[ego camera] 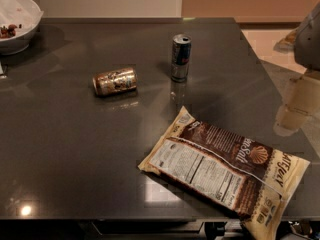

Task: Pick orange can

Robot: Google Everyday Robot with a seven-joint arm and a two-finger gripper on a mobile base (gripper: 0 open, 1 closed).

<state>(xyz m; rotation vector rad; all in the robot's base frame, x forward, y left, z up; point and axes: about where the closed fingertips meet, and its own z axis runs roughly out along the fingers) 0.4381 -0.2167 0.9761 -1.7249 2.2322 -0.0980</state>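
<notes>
Kitchen-type break area is indicated by dark counter (75,149), chip bag (225,169), orange can (114,81), slim can (180,57), food bowl (22,21); gripper (292,111) is seen far right.

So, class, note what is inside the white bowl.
The white bowl holds a few reddish bits; its wall and the picture's edge hide the rest. The gripper hangs at the right edge, away from the orange can.

Orange can (114,81) is seen as orange-brown & gold w/ white patterning; gripper (295,106), at right edge, pale cream; table (60,149) dark grey.
</notes>
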